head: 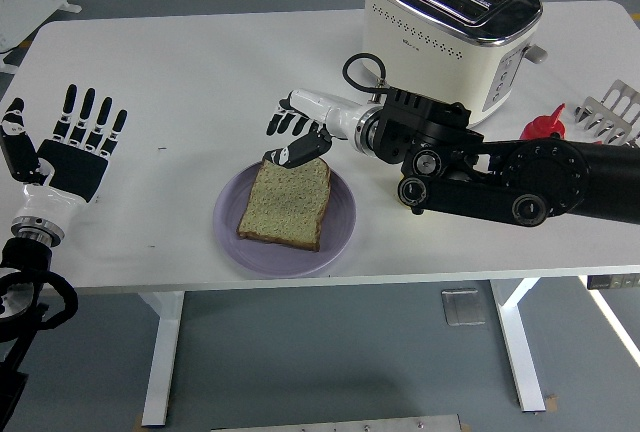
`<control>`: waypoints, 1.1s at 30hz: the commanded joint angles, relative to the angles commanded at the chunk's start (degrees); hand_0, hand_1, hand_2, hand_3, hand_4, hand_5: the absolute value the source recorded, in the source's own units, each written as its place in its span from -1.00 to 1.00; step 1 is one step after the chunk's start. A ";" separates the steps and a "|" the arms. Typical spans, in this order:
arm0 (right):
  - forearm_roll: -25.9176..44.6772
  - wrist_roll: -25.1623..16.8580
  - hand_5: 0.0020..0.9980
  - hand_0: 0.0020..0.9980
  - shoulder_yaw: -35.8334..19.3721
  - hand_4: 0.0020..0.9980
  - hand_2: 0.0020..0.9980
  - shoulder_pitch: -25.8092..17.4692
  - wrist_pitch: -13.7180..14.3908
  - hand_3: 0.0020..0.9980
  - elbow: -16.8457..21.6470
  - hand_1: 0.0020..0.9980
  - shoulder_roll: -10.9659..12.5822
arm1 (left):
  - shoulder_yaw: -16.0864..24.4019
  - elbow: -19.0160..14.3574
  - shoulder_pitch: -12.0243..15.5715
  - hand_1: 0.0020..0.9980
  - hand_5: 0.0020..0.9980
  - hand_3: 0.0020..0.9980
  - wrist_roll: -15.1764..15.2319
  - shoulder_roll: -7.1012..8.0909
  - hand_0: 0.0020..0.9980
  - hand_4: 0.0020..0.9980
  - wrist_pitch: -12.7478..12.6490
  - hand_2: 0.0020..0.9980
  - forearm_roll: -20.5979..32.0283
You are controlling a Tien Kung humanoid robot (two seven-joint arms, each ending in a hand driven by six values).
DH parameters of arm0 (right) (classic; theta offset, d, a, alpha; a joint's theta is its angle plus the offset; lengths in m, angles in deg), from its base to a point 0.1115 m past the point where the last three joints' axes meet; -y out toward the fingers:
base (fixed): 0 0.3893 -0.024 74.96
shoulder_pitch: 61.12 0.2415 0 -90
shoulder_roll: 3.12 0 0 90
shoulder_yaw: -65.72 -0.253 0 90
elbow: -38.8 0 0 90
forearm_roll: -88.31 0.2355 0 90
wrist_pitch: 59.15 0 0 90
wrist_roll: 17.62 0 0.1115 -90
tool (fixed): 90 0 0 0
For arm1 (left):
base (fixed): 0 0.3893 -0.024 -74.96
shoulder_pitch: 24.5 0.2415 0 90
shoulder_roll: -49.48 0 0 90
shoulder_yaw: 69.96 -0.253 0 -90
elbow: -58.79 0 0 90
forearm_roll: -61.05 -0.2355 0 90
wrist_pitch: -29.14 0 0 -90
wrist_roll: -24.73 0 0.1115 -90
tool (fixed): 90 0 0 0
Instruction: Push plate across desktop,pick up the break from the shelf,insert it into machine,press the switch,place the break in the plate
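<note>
Head view: the bread slice (287,205) is seen lying flat on the lavender plate (340,237), near the table's front edge, approx. centre. The right hand (298,130) is held just above and behind the slice's far edge; fingers are loosely spread and nothing is gripped, though the thumb tip looks very close to the crust, and contact can't be told for sure. The left hand (72,142) is held above the table at the left edge, fingers straight and spread, nothing held.

Step in hand, as judged: the last one, bread placed in the plate. It looks done, since the slice is borne wholly by the plate. Next move, prob.: the right hand is to be lifted clear and drawn back w/o the slice being dragged or the plate nudged; a small upward clearance first is called for.

Surface & room: a white table (200,72), matte, mostly bare. A cream toaster (440,37) w/ two empty slots is set at the far right, well apart from the plate. A red object (545,124) and a metal rack (615,112) are seen at the right edge, partly hidden by the arm. Grey floor is visible beyond and below.
</note>
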 joint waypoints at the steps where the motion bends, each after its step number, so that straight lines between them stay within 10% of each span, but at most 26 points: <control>1: -0.82 -0.19 -0.30 0.41 0.19 0.45 0.40 -0.04 0.14 0.32 -0.27 0.45 -0.10 | -0.01 0.03 0.01 0.50 1.00 0.46 0.01 -0.01 0.57 0.42 -0.01 0.44 0.00; 17: -8.73 0.61 -0.24 0.37 -7.10 0.48 0.38 -1.02 -0.92 0.31 4.33 0.40 3.04 | 0.35 -0.42 0.76 0.47 1.00 0.45 0.03 -0.19 0.57 0.45 -0.03 0.41 -0.05; 33: -8.51 -1.50 -0.22 0.36 -30.21 0.49 0.35 -9.57 -0.24 0.31 15.09 0.38 17.83 | 1.48 -4.28 1.91 0.44 1.00 0.41 -0.02 -0.23 0.57 0.45 -0.10 0.36 -0.10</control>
